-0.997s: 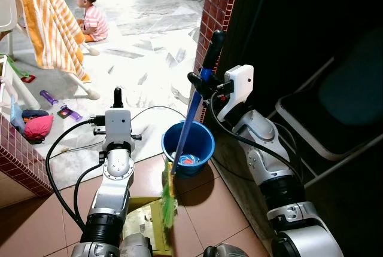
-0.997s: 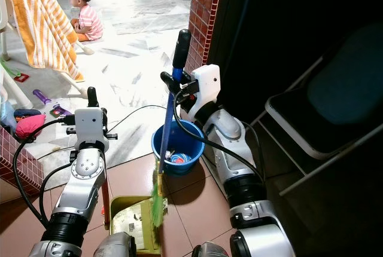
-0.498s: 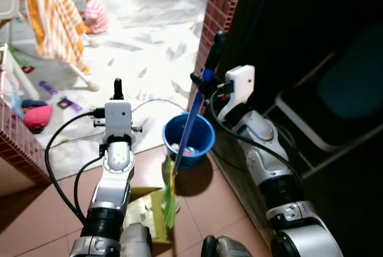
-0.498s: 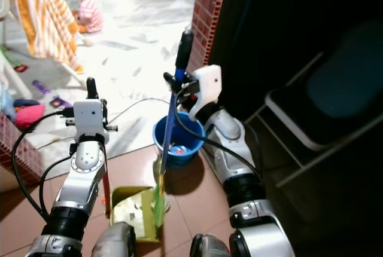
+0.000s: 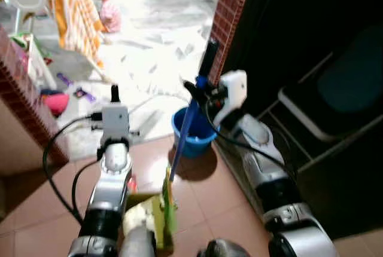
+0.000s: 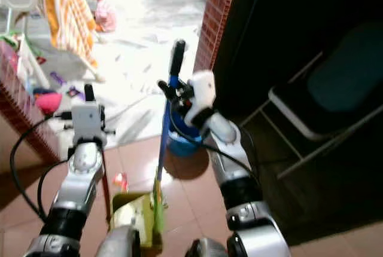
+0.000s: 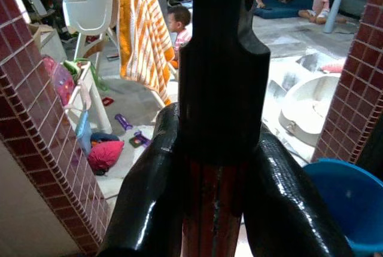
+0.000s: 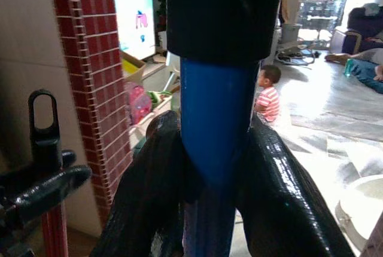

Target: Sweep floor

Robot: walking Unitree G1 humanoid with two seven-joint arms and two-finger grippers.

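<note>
One yellow-green dustpan (image 5: 149, 215) lies on the tiles nearest, its red handle (image 7: 206, 209) clamped by the left gripper (image 5: 112, 98). The right gripper (image 5: 200, 86) clasps one blue broom (image 5: 185, 131), bristles at the dustpan. Beyond it stands one blue bucket (image 5: 200, 143); farther off, one child (image 5: 108, 12) sits.

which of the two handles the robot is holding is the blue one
The one in the right gripper: the broom handle, blue with a black top, ending in green bristles. The left gripper holds the dustpan handle, which is red.
</note>
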